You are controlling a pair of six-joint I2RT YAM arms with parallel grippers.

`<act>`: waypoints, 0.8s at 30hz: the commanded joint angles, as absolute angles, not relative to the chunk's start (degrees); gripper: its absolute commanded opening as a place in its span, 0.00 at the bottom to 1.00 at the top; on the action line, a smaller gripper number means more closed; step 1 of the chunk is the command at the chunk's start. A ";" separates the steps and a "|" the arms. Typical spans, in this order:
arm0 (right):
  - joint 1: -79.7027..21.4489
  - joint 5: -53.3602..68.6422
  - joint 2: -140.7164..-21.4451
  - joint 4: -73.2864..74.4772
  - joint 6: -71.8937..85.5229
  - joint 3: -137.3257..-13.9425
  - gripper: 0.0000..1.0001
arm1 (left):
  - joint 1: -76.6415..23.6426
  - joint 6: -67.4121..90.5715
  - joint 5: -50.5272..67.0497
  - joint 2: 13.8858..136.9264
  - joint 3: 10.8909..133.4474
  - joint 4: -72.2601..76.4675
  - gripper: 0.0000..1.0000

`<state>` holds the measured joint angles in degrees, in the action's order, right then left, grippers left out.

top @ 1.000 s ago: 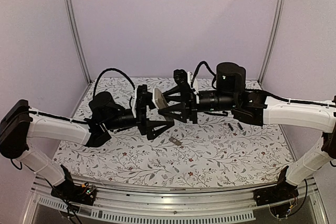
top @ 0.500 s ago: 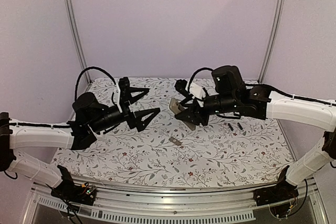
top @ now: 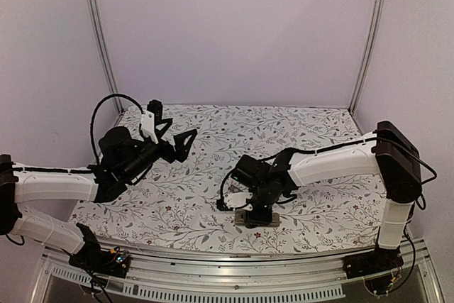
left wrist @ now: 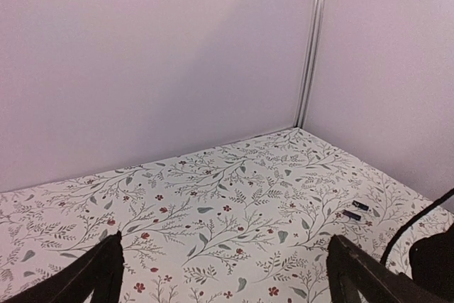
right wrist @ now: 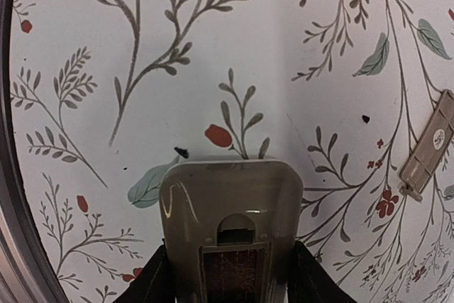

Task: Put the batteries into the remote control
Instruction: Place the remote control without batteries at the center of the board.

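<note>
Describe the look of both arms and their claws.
Both have white shells on the long links and black joints. The left arm carries a looping black cable; a thinner one runs along the right arm. The left claw and the right claw are black and two-fingered.

A flat table [top: 170, 207] is observed, covered over its whole visible surface by a white sheet printed with grey-green sprigs and small red flowers. It is enclosed at the back and at both sides by plain pale walls. Two small dark batteries [left wrist: 360, 206] are found lying on the sheet, close together, in the right part of the table. A slim grey cover plate [right wrist: 429, 145] is seen lying flat on the sheet, near a grey remote [right wrist: 230, 207] but apart from it. The remote is placed towards the near edge, with its battery bay exposed and facing up. Whether its underside is seated on the sheet cannot be determined.
</note>
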<state>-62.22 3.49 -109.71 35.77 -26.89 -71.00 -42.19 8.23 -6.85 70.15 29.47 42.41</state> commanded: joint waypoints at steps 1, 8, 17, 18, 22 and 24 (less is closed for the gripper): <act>-62.20 0.72 -113.22 40.56 -27.89 -73.98 0.10 | -40.94 8.58 -8.59 70.49 28.57 41.57 1.00; -63.02 1.85 -116.49 46.05 -29.42 -77.42 0.49 | -40.21 8.36 -8.37 70.46 28.30 41.84 1.00; -63.01 2.77 -113.20 44.35 -28.46 -80.72 0.99 | -39.93 8.53 -7.49 70.32 28.38 41.84 1.00; -63.02 2.59 -112.16 43.74 -28.55 -81.15 0.99 | -39.92 8.57 -7.43 70.19 28.34 41.88 1.00; -62.02 3.37 -105.48 37.65 -28.44 -81.49 0.99 | -39.82 8.67 -7.46 69.83 28.02 42.01 1.00; -59.23 4.20 -100.93 33.37 -24.81 -81.47 0.99 | -39.82 8.85 -7.45 69.59 27.86 42.07 1.00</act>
